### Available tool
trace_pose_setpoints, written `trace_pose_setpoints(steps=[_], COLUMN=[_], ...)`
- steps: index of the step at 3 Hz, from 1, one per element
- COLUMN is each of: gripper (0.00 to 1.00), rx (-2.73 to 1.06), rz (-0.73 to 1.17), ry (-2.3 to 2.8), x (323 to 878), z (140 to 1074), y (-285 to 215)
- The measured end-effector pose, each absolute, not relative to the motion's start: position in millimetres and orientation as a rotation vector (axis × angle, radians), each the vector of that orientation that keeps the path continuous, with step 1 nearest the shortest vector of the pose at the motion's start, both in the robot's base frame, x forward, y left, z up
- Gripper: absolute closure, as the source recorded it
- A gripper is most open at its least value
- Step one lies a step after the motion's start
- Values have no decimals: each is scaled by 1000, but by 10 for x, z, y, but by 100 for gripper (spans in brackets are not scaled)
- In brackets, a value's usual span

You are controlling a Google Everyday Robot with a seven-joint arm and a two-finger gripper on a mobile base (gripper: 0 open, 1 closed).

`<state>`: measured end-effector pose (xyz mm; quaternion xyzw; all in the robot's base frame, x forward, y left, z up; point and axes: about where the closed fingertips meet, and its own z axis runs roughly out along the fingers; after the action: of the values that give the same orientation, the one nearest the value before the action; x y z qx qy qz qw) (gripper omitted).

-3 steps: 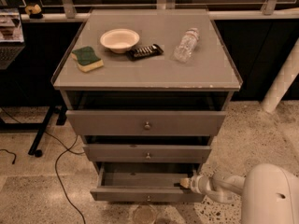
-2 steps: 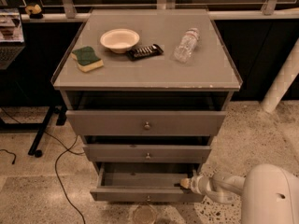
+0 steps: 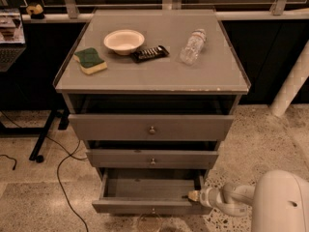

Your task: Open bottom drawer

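One end effector [image 3: 191, 195] at open grey bottom drawer [image 3: 126, 206].

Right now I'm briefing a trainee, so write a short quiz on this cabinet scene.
1. True or false: the bottom drawer is fully shut.
2. The tool sits at that drawer's: A) knob, B) right front corner, C) left side?
3. Which item on the cabinet top lies nearest its left edge?
Key: 1 false, its grey inside shows; 2 B; 3 the green sponge.
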<state>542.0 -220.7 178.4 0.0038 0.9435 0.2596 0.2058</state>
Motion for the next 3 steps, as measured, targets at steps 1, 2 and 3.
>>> trace_pose_setpoints(steps=[1, 2, 3], gripper=[100, 100, 100], rx=[-122, -248, -252], rz=[745, 784, 793], ry=[2662, 2685, 2685], x=[5176, 5020, 5007], z=[1858, 1898, 1900], y=[-2203, -2174, -2163])
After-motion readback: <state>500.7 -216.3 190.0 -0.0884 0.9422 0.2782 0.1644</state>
